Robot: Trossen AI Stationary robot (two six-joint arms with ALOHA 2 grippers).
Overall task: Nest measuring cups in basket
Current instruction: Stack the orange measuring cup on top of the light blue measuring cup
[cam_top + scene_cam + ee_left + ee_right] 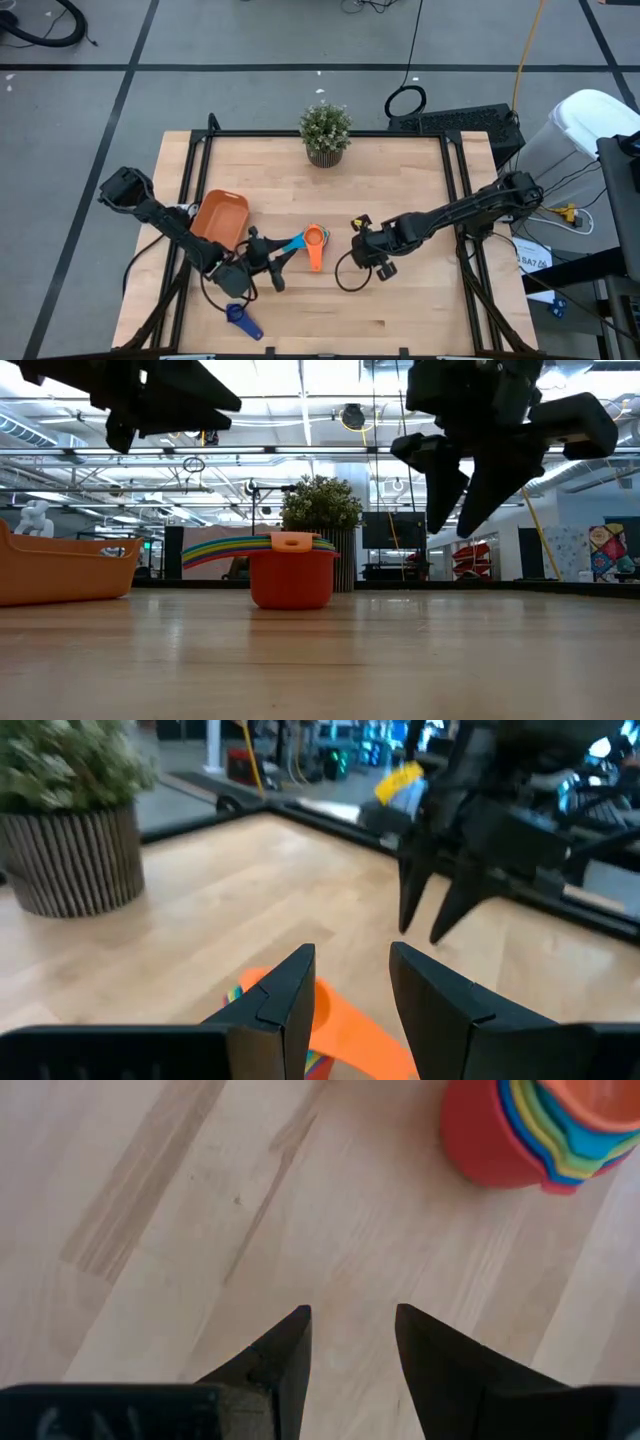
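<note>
your left end effector (268, 262) hangs above the worktop (400, 300) a little left of its middle, its fingers (285, 1005) parted by a moderate gap and holding nothing. in the left wrist view the orange handle (350, 1035) of the top cup lies just beneath and between them, with no contact that you can confirm. your right end effector (362, 232) hangs just right of the worktop's middle, clear of the surface in the low view, its fingers (275, 1360) also parted with only bare wood between them.

between the two end effectors stands the nested stack of measuring cups (315, 240), near the centre of the worktop. the red cup (292, 578) is outermost at the bottom, with blue, green and yellow rims showing inside it and the orange cup (600, 1100) on top. the handles fan out toward the left end effector, the light blue handle (293, 245) reaching nearest to it.

the stack sits on the bare wood, not in the basket (221, 218), which lies toward the left edge, well apart from the stack and close to the left arm. one dark blue cup (243, 320) lies alone near the front edge, left of centre, apart from everything else.

a potted plant (325, 132) stands at the middle of the far edge.
</note>
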